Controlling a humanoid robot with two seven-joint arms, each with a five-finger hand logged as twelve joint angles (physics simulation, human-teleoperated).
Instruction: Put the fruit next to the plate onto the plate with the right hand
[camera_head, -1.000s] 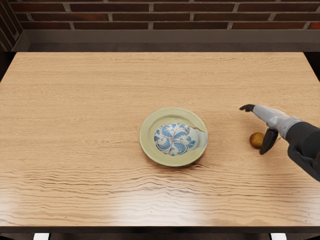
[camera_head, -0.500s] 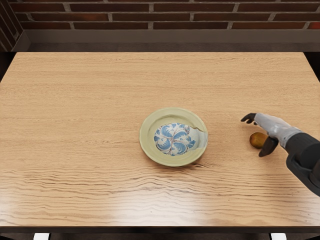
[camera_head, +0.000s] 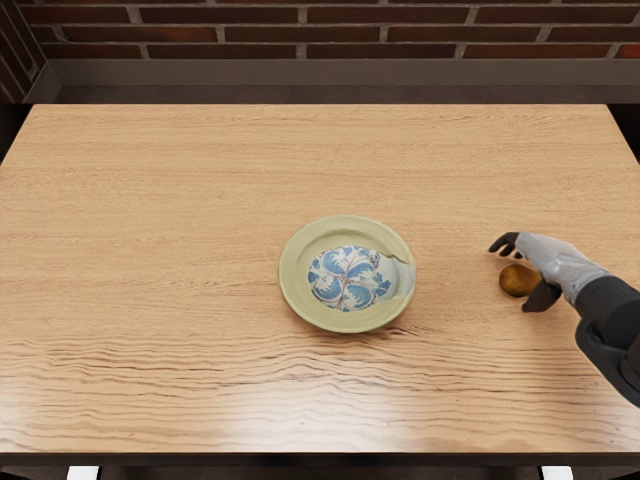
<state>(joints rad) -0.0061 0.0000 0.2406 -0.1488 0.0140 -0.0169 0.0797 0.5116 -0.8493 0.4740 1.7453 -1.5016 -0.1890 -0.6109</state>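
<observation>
Plate (camera_head: 300, 250) sat mid-surface (camera_head: 150, 200), blue pattern showing. Fruit (camera_head: 514, 281) lay on the surface right of it, apart. My right robot hand (camera_head: 550, 262) cupped the fruit, fingers (camera_head: 506, 243) open, not clamped.

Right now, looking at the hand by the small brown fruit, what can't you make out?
- Head view: whether the grey right hand touches the small round brown fruit; the hand covers its right side.
- Head view: the fruit's kind; too small.
- Head view: the right arm past the forearm; cut off by the right edge.
- Left hand: outside the picture.
</observation>
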